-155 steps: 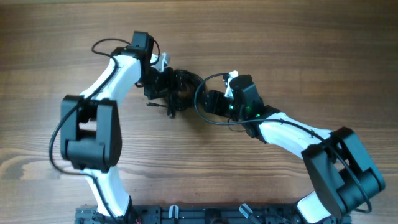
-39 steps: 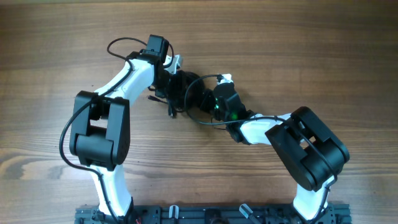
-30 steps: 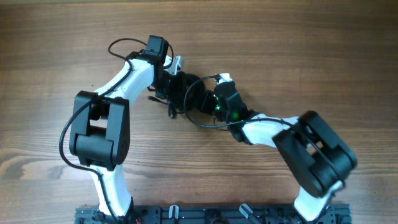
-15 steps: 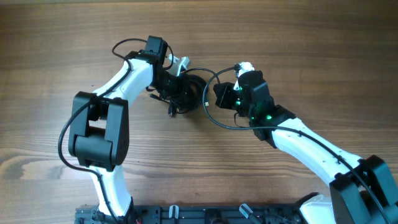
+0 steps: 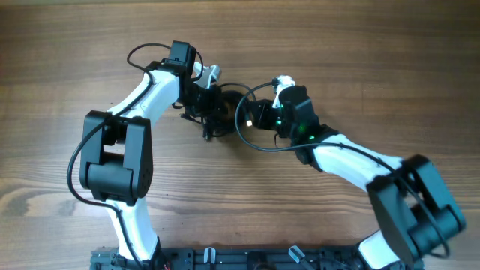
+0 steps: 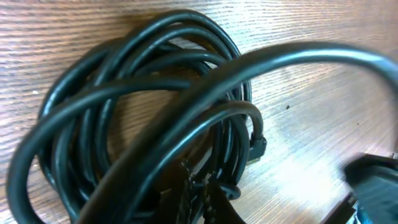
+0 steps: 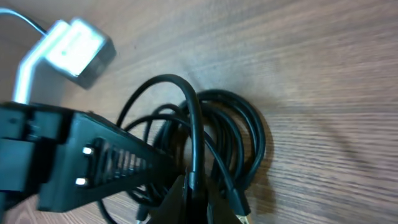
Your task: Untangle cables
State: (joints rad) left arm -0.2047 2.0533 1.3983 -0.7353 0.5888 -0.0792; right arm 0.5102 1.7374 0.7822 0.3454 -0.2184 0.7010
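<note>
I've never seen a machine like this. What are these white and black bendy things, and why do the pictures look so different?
Those are two robot arms, the left arm and the right arm, sitting at a wooden table. One picture looks down from above. The other two come from little cameras on each wrist, so everything looks very close. On the table lies a tangle of thin black cables. Each arm ends in a two-finger pincher called a gripper. The right gripper is pinched shut on one strand. The left gripper looks pinched on a strand too.
</note>
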